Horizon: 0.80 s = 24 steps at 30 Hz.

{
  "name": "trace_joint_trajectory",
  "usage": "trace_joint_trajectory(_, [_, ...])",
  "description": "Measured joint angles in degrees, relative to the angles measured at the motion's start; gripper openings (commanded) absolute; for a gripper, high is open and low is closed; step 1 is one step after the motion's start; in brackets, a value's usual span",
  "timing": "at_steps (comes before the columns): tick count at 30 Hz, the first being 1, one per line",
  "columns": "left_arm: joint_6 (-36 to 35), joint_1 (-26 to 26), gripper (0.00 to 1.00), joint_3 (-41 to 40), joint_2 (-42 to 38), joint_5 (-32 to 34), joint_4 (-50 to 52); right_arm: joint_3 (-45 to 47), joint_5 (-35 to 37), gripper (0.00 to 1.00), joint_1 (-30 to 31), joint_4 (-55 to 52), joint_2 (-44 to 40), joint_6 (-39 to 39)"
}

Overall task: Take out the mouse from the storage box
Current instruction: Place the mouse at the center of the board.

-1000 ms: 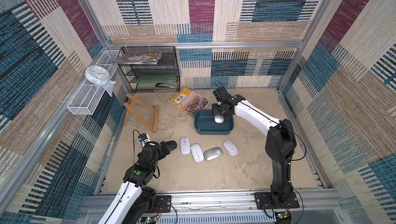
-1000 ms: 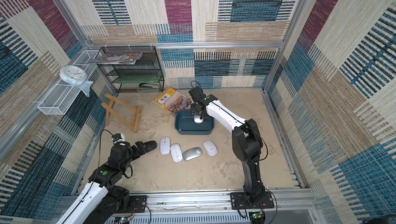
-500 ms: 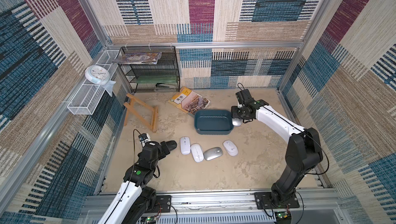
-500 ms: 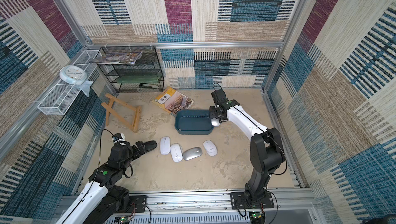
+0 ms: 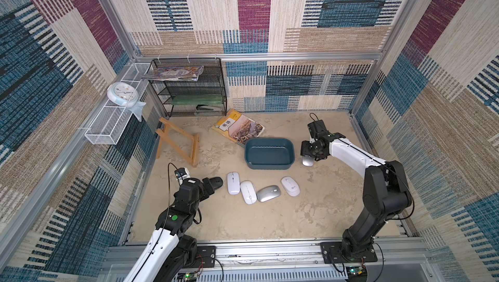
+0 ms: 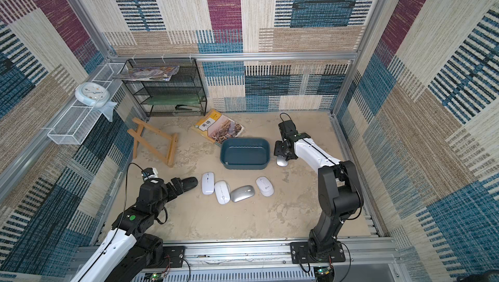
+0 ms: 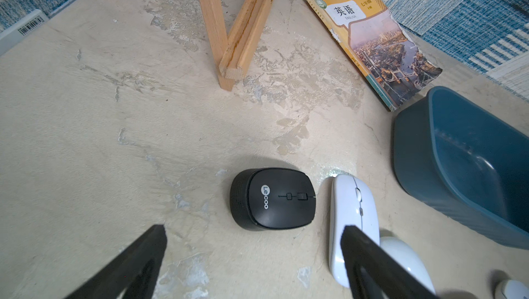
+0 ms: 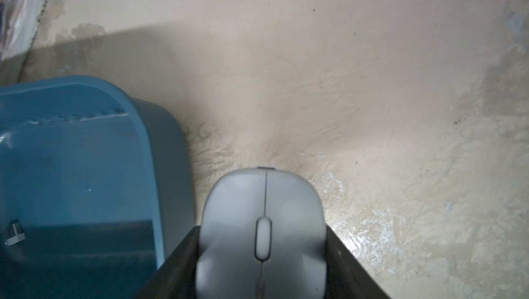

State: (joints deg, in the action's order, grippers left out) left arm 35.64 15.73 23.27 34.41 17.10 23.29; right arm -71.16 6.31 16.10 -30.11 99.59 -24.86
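Between the fingers (image 8: 177,266) of the right gripper (image 8: 262,227) a grey mouse (image 8: 263,197) is clamped by its flanks, long axis in line with the fingers, nose pointed far. It is held just right of the storage box (image 5: 269,139), outside the rim, low over the table (image 5: 324,199); contact can't be told. No mouse is seen in the box. Set-down is judged straight down: bare beige surface below and right. Left gripper (image 7: 253,230) is spread wide by a black mouse (image 7: 274,199), left of the near row of mice (image 5: 256,190), well apart.

So: three white mice (image 5: 233,183), one silver mouse (image 5: 268,193), one black mouse (image 7: 273,199), one grey mouse (image 8: 262,226), one teal tub (image 5: 270,166), one textbook (image 5: 237,129).
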Motion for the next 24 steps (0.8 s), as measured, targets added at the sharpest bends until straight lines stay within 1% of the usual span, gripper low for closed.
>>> trace_joint_trajectory(8, [0.0, 0.0, 0.99, -0.4, -1.4, -0.6, 0.0, 2.7, -0.4, 0.55, -0.5, 1.6, 3.9, 0.0])
trace_joint_trajectory(19, [0.0, 0.0, 0.99, -0.4, -1.1, -0.8, 0.0, 2.7, 0.9, 0.58, -0.5, 2.8, 8.1, -0.2])
trace_joint_trajectory(24, [0.0, 0.0, 0.99, -0.4, -1.5, -0.8, 0.0, 2.3, 2.0, 0.61, -0.5, 3.6, 8.8, -0.4])
